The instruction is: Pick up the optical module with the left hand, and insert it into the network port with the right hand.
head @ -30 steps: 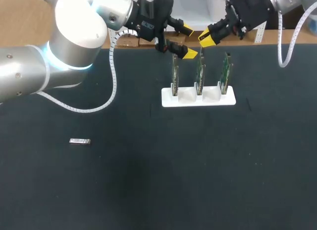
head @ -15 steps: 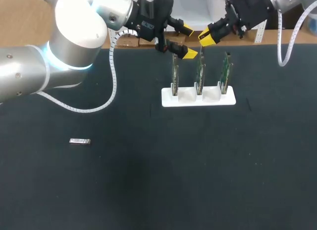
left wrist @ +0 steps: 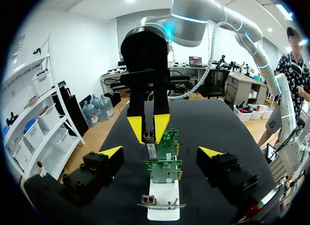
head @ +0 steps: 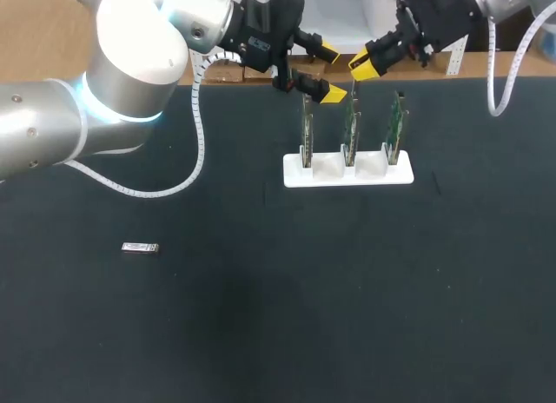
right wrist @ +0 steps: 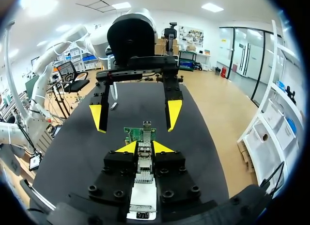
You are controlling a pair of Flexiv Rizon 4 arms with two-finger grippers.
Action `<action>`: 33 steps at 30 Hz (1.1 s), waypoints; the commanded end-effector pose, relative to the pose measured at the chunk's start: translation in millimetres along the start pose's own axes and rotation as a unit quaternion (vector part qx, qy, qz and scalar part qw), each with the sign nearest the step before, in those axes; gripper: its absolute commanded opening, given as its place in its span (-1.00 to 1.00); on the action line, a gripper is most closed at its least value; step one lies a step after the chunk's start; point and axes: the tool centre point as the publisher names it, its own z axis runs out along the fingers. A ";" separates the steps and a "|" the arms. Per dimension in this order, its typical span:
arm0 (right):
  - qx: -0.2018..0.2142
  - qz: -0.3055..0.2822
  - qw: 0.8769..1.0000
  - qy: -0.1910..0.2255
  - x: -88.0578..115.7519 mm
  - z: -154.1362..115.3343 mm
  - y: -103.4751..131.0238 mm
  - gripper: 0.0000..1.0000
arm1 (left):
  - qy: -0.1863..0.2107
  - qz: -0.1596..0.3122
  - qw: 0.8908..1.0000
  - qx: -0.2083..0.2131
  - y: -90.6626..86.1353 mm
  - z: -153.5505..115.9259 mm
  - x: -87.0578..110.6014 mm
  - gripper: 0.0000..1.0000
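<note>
Hovering at table's (head: 261, 333) far edge — left pincer (head: 330, 72) wide; right pincer (head: 362, 67) perhaps gripping module (right wrist: 144, 163).

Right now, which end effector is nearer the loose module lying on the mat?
Left. The left end effector hangs by the card rack, far from the module; the right end effector is even farther.

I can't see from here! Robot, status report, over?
Left tool open, empty. Right tool shut on module, green card just ahead. Second module lying on the table. Nothing in the way.
</note>
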 end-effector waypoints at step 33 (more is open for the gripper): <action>-0.006 0.000 1.000 -0.002 -1.3 -0.5 2.7 -1.00 | 0.004 -0.002 1.000 0.001 1.0 0.1 -1.7 1.00</action>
